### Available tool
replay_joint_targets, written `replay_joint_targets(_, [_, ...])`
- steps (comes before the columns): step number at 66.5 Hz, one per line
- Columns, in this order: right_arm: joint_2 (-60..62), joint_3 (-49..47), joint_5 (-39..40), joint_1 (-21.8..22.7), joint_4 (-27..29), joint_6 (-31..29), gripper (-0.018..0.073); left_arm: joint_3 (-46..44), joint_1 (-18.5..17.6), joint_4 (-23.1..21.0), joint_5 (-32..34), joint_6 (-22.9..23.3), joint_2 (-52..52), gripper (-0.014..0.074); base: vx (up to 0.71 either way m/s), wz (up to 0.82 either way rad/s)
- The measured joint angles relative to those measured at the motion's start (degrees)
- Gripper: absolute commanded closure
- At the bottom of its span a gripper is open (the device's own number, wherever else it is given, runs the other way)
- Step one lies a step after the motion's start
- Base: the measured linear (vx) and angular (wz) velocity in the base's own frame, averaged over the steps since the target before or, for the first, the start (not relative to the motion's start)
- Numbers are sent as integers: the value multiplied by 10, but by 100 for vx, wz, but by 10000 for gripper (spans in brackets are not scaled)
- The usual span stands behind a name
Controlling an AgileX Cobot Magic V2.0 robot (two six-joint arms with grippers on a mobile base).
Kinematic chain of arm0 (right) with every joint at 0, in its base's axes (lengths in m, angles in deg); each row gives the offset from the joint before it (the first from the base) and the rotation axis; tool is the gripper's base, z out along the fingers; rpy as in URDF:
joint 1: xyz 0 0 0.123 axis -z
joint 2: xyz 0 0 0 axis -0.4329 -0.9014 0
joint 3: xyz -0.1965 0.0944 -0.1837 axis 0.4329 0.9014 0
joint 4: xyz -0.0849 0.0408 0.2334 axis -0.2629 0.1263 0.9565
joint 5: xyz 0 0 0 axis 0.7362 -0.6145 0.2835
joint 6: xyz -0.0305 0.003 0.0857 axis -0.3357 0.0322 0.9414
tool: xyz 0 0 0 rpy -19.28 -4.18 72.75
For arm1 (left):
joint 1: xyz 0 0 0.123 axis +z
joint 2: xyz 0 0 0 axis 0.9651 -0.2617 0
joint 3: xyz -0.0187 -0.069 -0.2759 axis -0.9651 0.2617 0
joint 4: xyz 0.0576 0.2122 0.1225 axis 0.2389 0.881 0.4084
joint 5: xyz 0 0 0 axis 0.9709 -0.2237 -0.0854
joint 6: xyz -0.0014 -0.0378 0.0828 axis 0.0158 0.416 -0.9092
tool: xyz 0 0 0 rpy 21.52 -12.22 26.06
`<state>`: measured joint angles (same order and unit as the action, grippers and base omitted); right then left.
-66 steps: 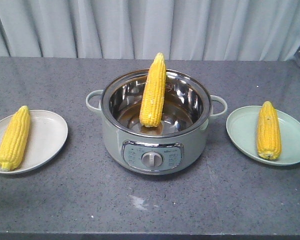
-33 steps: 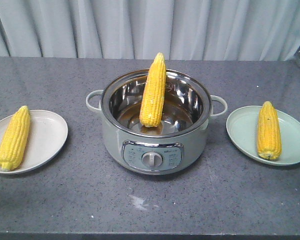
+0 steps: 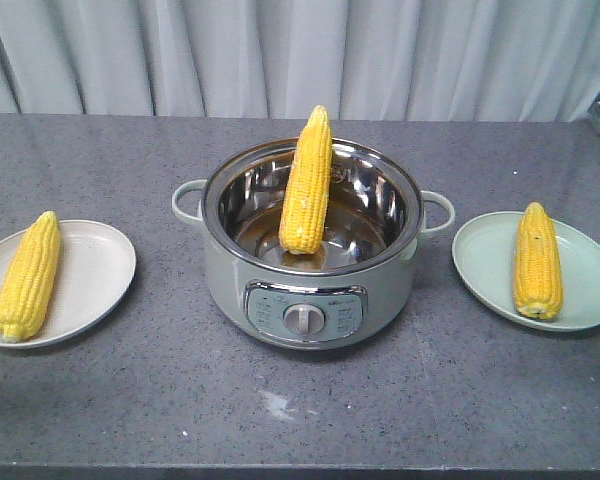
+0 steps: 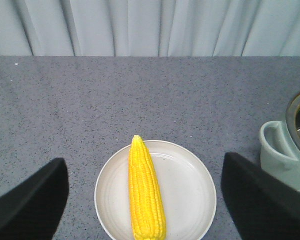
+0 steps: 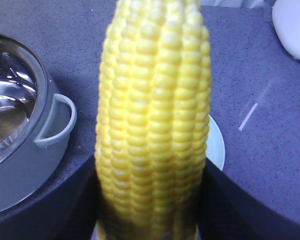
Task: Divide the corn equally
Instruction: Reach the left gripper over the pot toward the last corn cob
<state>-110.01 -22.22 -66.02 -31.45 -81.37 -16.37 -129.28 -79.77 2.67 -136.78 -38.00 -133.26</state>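
Grey countertop (image 3: 130,400); corn (image 3: 307,180) in pot (image 3: 230,285) stands tip-up.

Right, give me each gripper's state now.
Left gripper: open, holding nothing.
Right gripper: shut on a corn cob.

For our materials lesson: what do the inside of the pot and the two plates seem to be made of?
Pot's inside: polished metal, probably stainless steel, since it mirrors its surroundings. Left plate: off-white and smooth with a faint sheen; could be ceramic or plastic, the look leaves it open. Right plate: pale green with the same smooth finish, equally open.
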Motion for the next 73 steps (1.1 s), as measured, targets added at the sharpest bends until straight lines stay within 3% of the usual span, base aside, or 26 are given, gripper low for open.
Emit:
replay_joint_targets(26, [0,0,0,0,0,0,356,0,0,-1,1,0,0,11,0,0])
replay_joint_targets(36, [0,0,0,0,1,0,356,0,0,-39,1,-3,-4,11,0,0])
replay_joint_targets(43, [0,0,0,0,1,0,356,0,0,-87,1,-32,-19,11,0,0])
replay_joint_targets(49, [0,0,0,0,1,0,356,0,0,-154,4,-78,-49,11,0,0])
replay_joint_targets(61, [0,0,0,0,1,0,356,-1,0,-330,6,-232,-123,11,0,0])
replay_joint_targets(73, [0,0,0,0,1,0,356,-50,0,-463,-30,-374,-201,11,0,0])
